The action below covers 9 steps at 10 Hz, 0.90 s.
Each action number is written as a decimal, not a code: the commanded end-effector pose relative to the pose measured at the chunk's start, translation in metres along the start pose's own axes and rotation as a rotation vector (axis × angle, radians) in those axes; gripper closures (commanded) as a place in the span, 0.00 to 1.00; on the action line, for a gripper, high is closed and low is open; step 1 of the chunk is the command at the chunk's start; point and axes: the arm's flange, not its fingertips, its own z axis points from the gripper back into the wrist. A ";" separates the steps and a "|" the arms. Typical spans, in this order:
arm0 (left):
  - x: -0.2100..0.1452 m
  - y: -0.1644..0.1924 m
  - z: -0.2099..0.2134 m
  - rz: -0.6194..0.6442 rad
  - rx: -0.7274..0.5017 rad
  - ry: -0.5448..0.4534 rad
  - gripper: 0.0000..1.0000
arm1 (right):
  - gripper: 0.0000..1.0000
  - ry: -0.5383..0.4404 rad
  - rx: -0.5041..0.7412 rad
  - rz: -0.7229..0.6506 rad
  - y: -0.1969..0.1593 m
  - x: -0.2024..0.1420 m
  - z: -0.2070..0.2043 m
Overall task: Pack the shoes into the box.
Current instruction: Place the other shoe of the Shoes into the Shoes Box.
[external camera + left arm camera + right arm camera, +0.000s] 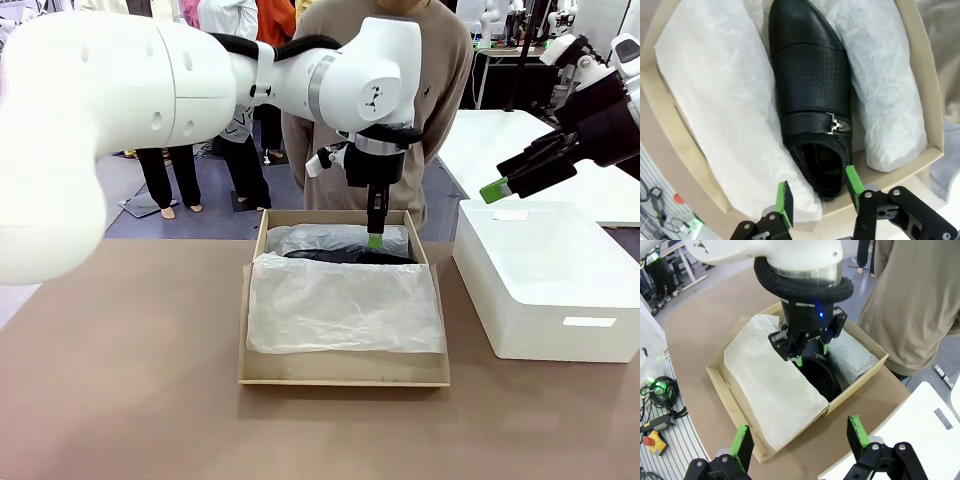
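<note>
Placement of one shoe, observed at the table.

The left end effector is hanging over the tan box. Its jaws are standing apart either side of the heel end of a black shoe, and they are gripping nothing. The shoe is lying sole-down in the far part of the box, bedded in a trough between folds of white tissue paper, buckle showing. Whether its partner is lying under the tissue cannot be told.

The right end effector is waiting wide open and empty, off to the side near the white box.

Judgement: the set-down looks to be finishing. The withdrawal should go straight up, with the pads kept off the heel collar and clear of the tissue, so nothing drags the shoe askew.
</note>
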 end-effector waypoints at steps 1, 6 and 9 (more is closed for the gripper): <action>-0.001 0.008 0.033 0.063 0.011 -0.045 0.00 | 0.00 -0.004 0.000 -0.001 -0.001 0.000 0.000; 0.006 0.009 0.042 0.015 -0.015 -0.007 0.00 | 0.00 -0.004 0.000 -0.001 -0.001 0.000 0.000; 0.006 0.009 0.042 0.015 -0.015 -0.007 0.00 | 0.00 -0.004 0.000 -0.001 -0.001 0.000 0.000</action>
